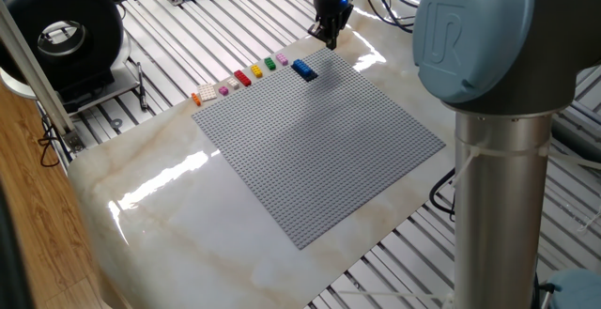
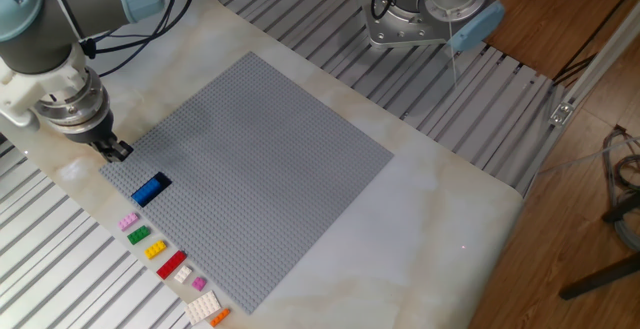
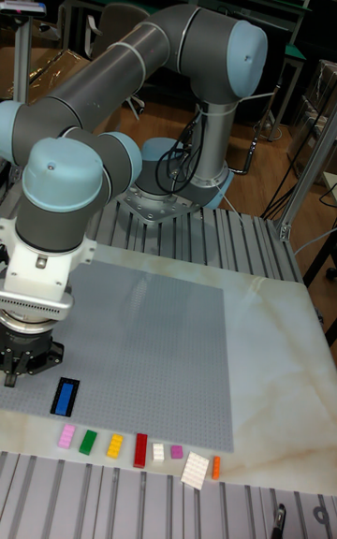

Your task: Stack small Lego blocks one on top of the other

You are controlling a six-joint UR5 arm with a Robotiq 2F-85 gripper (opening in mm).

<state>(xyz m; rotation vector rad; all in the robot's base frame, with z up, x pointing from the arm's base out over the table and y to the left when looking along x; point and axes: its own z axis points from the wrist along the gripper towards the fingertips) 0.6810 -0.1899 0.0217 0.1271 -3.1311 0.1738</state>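
With its fingers looking pinched together on nothing, the gripper (image 2: 116, 151) is hovering at the baseplate's (image 2: 270, 159) corner, just beside the blue brick (image 2: 151, 189) that is heading the row of small Lego blocks (image 2: 160, 251) along the plate's edge, so descending off-centre risks knocking it askew.

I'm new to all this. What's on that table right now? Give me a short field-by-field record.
Surface: grey baseplate on a marble table
On the plate: blue brick, near a corner
Row beside the plate edge: pink, green, yellow, red, then smaller pale pieces and an orange one
Stack: blue brick on a black piece
Gripper: low over the plate corner beside the blue brick, fingers close together; holding anything: no
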